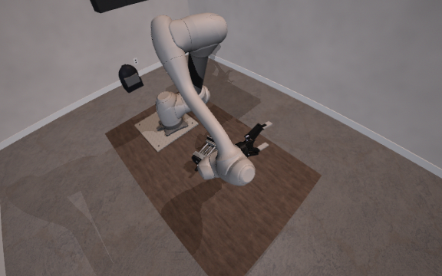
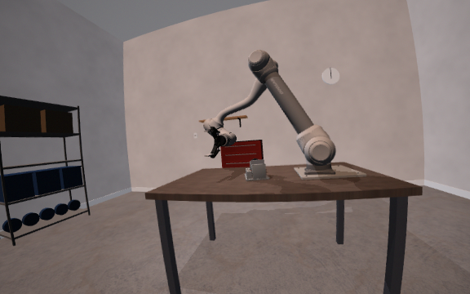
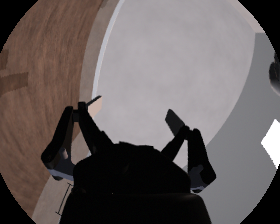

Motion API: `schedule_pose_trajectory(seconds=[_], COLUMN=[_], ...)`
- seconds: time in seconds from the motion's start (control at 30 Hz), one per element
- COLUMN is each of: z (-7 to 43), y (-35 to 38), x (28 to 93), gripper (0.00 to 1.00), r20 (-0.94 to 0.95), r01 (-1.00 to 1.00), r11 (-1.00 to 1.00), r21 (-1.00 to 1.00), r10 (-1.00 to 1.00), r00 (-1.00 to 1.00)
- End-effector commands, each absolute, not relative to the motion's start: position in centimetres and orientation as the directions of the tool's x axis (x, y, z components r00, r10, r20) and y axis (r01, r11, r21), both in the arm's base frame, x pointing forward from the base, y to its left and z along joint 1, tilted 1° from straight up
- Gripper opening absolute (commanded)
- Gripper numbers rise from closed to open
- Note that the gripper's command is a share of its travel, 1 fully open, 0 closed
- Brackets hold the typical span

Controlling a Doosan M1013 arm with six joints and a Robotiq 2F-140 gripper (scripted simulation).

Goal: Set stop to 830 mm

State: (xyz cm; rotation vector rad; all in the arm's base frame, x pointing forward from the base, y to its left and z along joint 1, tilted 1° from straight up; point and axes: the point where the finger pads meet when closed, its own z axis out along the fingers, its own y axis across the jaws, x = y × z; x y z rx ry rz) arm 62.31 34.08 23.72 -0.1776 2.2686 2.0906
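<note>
The stop device (image 2: pixel 256 170) is a small grey metal block on the wooden table, near the middle; I cannot make out its handwheel. In the top view the stop device (image 1: pixel 206 150) is partly hidden behind my forearm. My gripper (image 1: pixel 261 135) is open and empty, held in the air well above the table and off to the side of the device. In the exterior view the gripper (image 2: pixel 211 152) hangs left of and above the device. In the wrist view the open fingers face the floor and wall, with the table edge at the left.
My arm's base stands on a pale plate (image 2: pixel 330 171) at the table's right. A red cabinet (image 2: pixel 241 153) stands behind the table by the wall. A black shelf rack (image 2: pixel 31 163) stands far left. A dark backpack (image 1: pixel 130 78) lies by the wall.
</note>
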Motion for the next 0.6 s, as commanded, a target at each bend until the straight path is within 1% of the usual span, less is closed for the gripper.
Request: schedule_pose_trajectory(seconds=[0.0, 0.57], z=[24.0, 29.2], y=[34.1, 34.1], x=[62.3, 62.3], gripper=[1.0, 1.0], r20=[-0.116, -0.116], r01=[-0.119, -0.119], r11=[0.078, 0.078], r21=[0.99, 0.99], r10=[-0.05, -0.05], r00=[-0.992, -0.992])
